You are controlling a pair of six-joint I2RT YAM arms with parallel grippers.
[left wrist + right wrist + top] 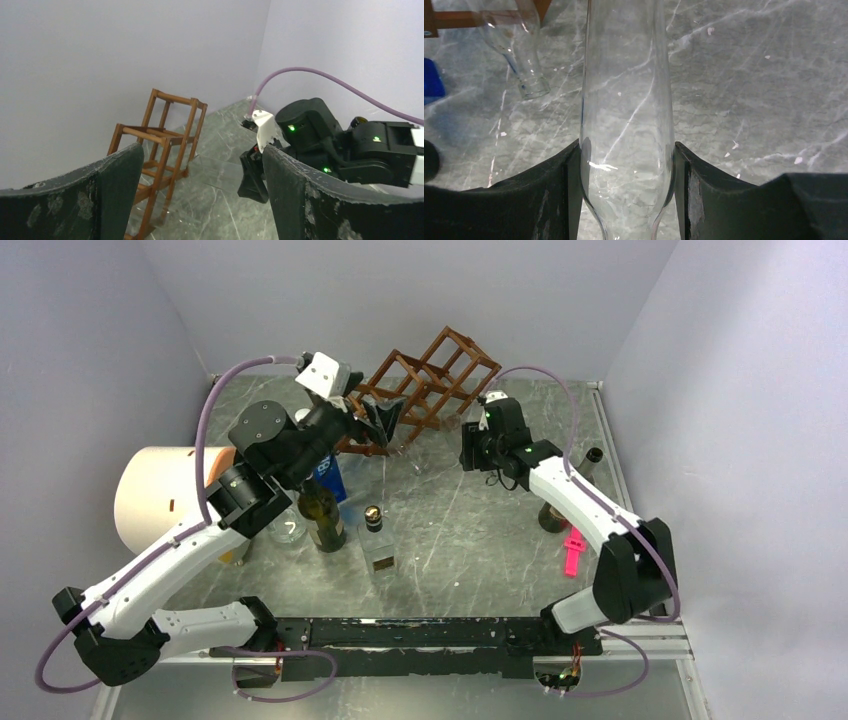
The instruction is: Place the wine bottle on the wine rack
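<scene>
The dark fingers [112,187] of the left tool [200,165] filled the near edge of its wrist view. They were spread wide, released, with nothing between them. Just ahead of this tool, a little to its left, stood the wine rack [165,145] of reddish-brown wood on the grey marbled bench [220,210]. To the right, facing the left tool, was the right tool [626,155]. Its fingers [549,195] were clenched on both sides of the wine bottle [626,95], which was of clear glass and reached forward from the tool over the bench, toward the rack. Ahead of the right tool and to its left lay a second clear bottle [521,65], its mouth toward the tool. Whether this one sat in the rack I could not tell.
</scene>
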